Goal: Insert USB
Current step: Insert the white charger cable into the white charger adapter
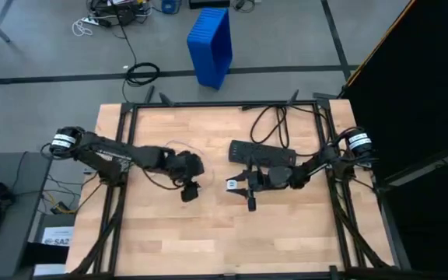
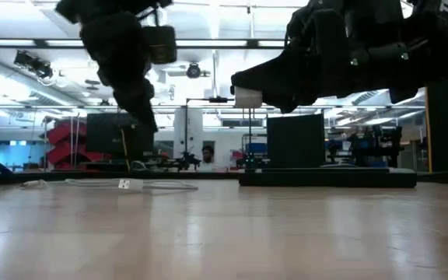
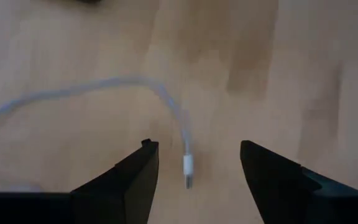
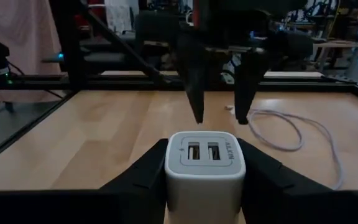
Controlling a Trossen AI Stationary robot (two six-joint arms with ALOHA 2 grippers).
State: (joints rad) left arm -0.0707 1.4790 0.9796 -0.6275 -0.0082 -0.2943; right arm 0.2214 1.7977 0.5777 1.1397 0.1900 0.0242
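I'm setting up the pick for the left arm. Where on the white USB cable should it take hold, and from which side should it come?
Grip the rigid plug end, not the floppy USB cable. It lies flat on the table, directly between the open left gripper fingers, so coming straight down from above looks best. The right gripper holds the charger with ports facing over.

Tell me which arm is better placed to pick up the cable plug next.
Left. Its open left gripper hangs right over the USB plug, fingers either side. The right gripper is already shut on the white charger.
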